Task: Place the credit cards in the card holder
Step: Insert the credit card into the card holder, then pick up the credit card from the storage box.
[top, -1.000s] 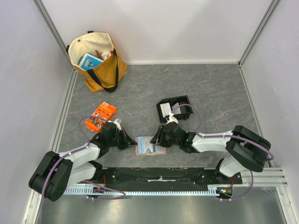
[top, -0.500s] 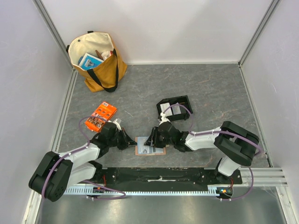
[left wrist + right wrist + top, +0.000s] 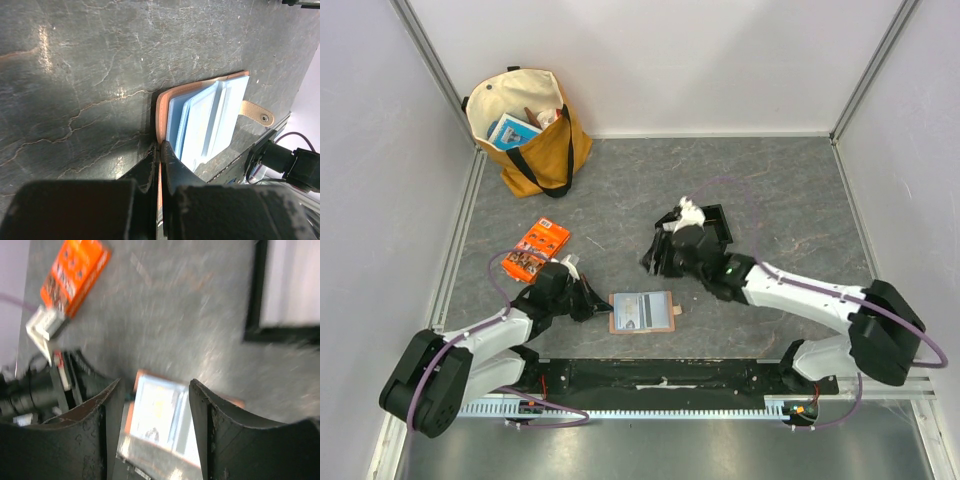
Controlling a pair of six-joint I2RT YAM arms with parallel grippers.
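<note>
Your right gripper has lifted off the wallet and swung back toward the black tray, while your left gripper has stayed put at the wallet's left edge

From above: the wallet lies open and flat on the grey table just ahead of the arm bases, pale-blue inside facing up. The right gripper hangs between wallet and tray, clear of both. An orange packet sits beside your left arm, and a tan tote bag stands in the far left corner. The right arm covers part of the tray, so the cards cannot be made out from here

Left wrist: the left gripper is clamped tight on the wallet's tan outer edge, its fingers pressed together over the leather. The blue slotted sleeves fan slightly, and the strap tab with its snap lies flat on the table at the opposite side

Right wrist, blurred: the right gripper has its jaws spread apart with nothing between them. Below the gap lies the open wallet. The orange packet shows at upper left, and at upper right the tray's rim frames a pale shape that looks like the cards
</note>
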